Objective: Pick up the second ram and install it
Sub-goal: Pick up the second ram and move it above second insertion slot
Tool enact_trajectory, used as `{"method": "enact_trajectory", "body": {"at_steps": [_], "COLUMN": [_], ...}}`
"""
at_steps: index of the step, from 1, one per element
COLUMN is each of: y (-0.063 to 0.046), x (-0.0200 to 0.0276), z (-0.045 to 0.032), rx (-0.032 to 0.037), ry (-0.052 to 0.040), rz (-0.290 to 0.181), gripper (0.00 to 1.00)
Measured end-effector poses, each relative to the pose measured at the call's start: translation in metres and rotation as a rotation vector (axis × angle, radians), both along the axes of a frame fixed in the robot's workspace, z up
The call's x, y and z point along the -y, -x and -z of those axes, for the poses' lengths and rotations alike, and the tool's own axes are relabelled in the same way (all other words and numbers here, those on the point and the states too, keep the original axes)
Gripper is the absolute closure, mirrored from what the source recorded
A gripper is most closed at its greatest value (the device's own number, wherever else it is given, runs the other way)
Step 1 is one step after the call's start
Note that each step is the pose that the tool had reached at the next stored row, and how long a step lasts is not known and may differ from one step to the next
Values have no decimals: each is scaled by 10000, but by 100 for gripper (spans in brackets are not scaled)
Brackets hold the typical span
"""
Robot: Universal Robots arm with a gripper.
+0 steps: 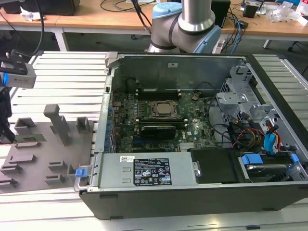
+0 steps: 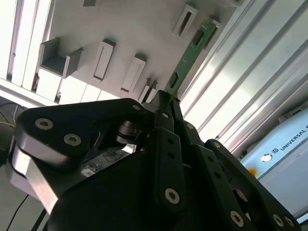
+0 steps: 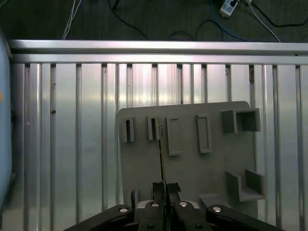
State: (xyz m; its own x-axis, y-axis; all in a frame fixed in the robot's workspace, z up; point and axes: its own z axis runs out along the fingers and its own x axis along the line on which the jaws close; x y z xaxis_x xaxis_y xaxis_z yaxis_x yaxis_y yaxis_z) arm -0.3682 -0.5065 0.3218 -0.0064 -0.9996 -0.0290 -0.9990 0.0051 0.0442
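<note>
The second ram (image 2: 188, 55) is a thin green stick with dark chips, and my gripper (image 2: 164, 100) is shut on one end of it. In the exterior view the ram (image 1: 30, 139) pokes out of the gripper (image 1: 10, 138) toward the exterior view's right, over the gray fixture plate (image 1: 38, 166) at the far left. In the first wrist view the ram (image 3: 161, 159) shows edge-on as a thin dark line running from the fingertips (image 3: 159, 187) over the plate (image 3: 192, 168). The open computer case (image 1: 192, 192) with its green motherboard (image 1: 159, 113) lies well off to the exterior view's right.
Gray fixture blocks (image 1: 57, 122) stand up from the plate beside the stick. Long black memory slots (image 1: 158, 90) flank the processor socket (image 1: 162, 109). Cables and drive bays (image 1: 255, 134) fill the case's right part. The arm's base (image 1: 185, 24) rises behind the case, on a ribbed aluminium table (image 1: 62, 77).
</note>
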Motion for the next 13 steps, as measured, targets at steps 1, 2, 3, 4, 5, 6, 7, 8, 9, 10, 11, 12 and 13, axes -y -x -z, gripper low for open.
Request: {"method": "enact_trajectory", "body": {"at_steps": [1,2,3,4,5,6,7,8,9,10,11,12,13], "y": [0,0,0,0,0,0,0,0,0,0,0,0,0], "x": [0,-1,-1,-1,-2,-2,-2,-3,-3,-4,-5,-6,-6], "z": [-32,-56,-79,-91,-104,-115,-126,-155,-181,-206,-227,-244,-256], "rx": [0,0,0,0,0,0,0,0,0,0,0,0,0], "ry": [-1,-1,-1,0,0,0,0,0,0,0,-1,-1,0], "rz": [0,0,0,0,0,0,0,0,0,0,0,0,0], "gripper": [86,86,86,86,86,86,86,86,86,86,86,86,86]}}
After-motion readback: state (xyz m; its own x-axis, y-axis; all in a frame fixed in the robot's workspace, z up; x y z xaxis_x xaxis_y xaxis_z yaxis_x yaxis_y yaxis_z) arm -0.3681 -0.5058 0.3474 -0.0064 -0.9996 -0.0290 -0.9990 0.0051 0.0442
